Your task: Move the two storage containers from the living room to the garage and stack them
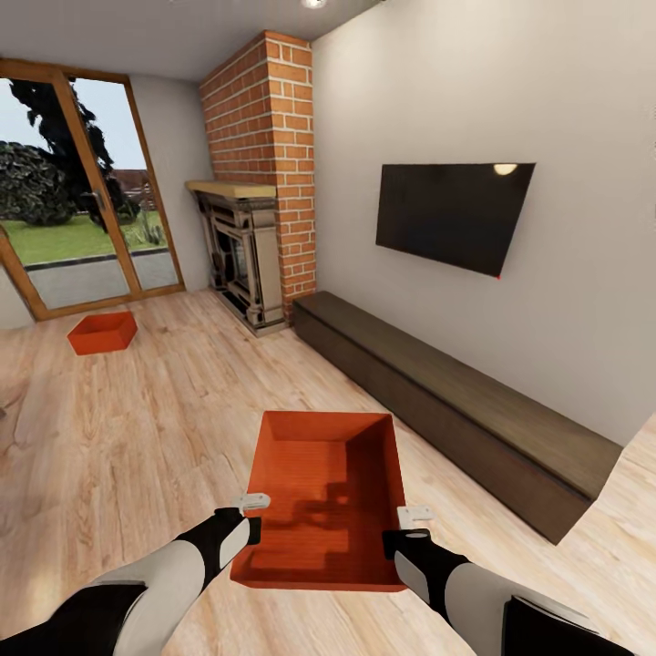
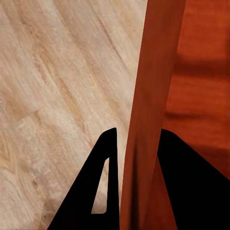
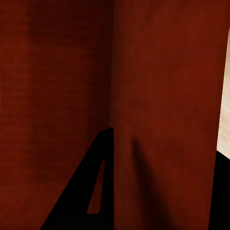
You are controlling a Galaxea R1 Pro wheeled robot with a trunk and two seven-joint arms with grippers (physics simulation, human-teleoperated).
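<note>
Centrally, the near bin (image 1: pixel 328 492), orange-red and open-topped, sits between the two arms above the light wood plank floor (image 1: pixel 137 428) of the living room. Left end effector (image 1: pixel 253 516): clamped on the bin's left wall near the rim; in the left wrist view the wall (image 2: pixel 151 105) passes between the two black fingers (image 2: pixel 103 182), one outside over the planks (image 2: pixel 57 96) and one inside the bin. Right end effector (image 1: pixel 401 528): clamped on the bin's right wall; in the right wrist view one finger (image 3: pixel 88 187) lies against the inner face of the wall (image 3: pixel 163 96), the other only at the frame's edge outside it, with a sliver of pale flooring beyond. Whether the bin's base touches the planks cannot be told. Far bin (image 1: pixel 102 333): identical, resting on the planks well apart from the first, near the glass doors (image 1: pixel 82 200) at the head view's left. Brick fireplace (image 1: pixel 255 182): in the corner beside the doors. Black TV (image 1: pixel 451 217): mounted on the wall to the right of the fireplace. Long dark bench (image 1: pixel 456 410): against that wall below the TV, just right of the held bin.
</note>
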